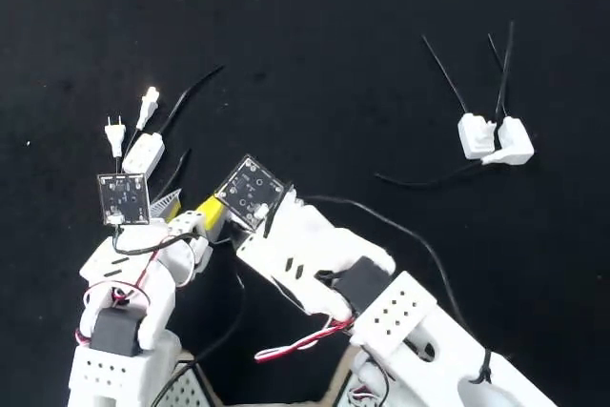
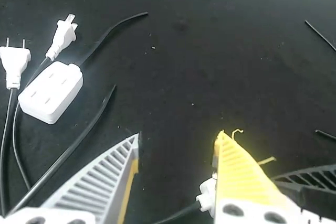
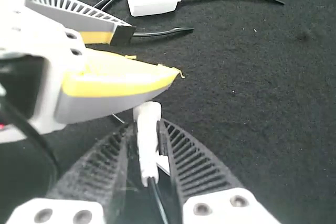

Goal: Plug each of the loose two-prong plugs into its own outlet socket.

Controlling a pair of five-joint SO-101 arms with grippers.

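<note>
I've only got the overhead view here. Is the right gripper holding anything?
Observer: Yes. The right gripper is shut on a white plug, held between its black fingers.
Operator: And the left gripper?
Observer: The left gripper is open with nothing between its fingers. Its yellow finger sits right beside that plug.
Operator: Is the socket block ready to take a plug?
Observer: The socket block lies with its slotted face up, and nothing is plugged in.
</note>
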